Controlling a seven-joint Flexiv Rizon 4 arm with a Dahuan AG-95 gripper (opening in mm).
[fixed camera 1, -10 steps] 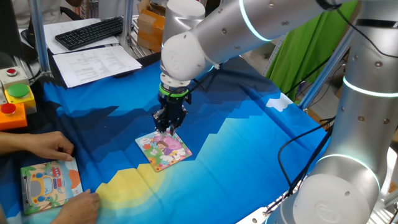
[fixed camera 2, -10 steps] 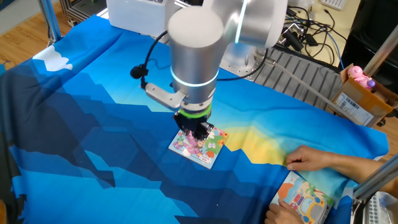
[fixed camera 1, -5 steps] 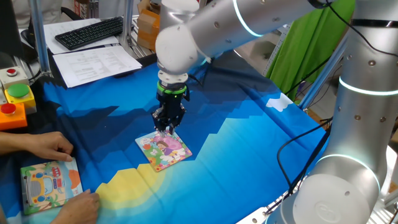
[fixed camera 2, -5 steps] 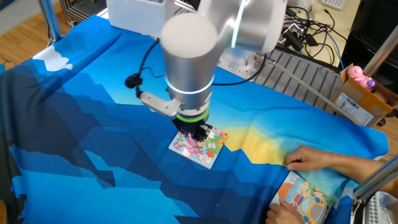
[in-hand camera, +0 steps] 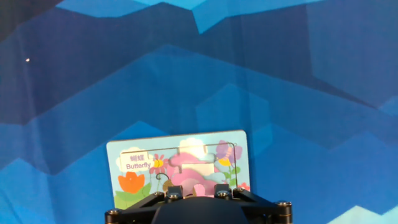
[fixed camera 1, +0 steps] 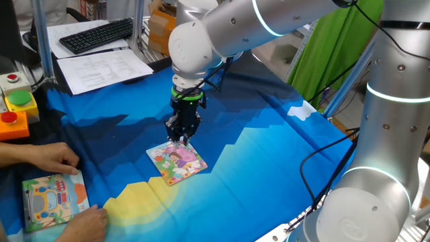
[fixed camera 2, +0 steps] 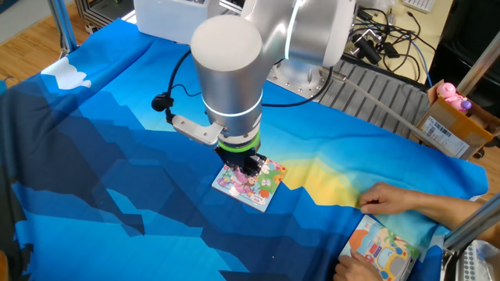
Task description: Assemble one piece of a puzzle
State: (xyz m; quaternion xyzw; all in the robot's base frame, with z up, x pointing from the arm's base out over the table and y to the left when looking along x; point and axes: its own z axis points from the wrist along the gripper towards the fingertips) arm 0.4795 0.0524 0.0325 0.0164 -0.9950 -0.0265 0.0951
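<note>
The puzzle (fixed camera 1: 176,162) is a small square board with a cartoon girl picture, lying flat on the blue cloth; it also shows in the other fixed view (fixed camera 2: 251,186) and the hand view (in-hand camera: 142,165). My gripper (fixed camera 1: 180,140) points straight down over the board's far edge, just above it or touching it. It also shows in the other fixed view (fixed camera 2: 248,165) and the hand view (in-hand camera: 196,189). A pale pink bit, the piece (in-hand camera: 198,186), sits between the narrowly set fingers and is mostly hidden by them.
A person's hands (fixed camera 1: 48,158) hold a pale-bordered vehicle board (fixed camera 1: 54,199) at the front left, also in the other fixed view (fixed camera 2: 381,254). Coloured buttons (fixed camera 1: 17,107), papers (fixed camera 1: 104,67) and a keyboard (fixed camera 1: 98,33) lie at the far left.
The arm's upper joints have swung a little to the left. The gripper has stayed over the far edge of the puzzle with the piece in it.
</note>
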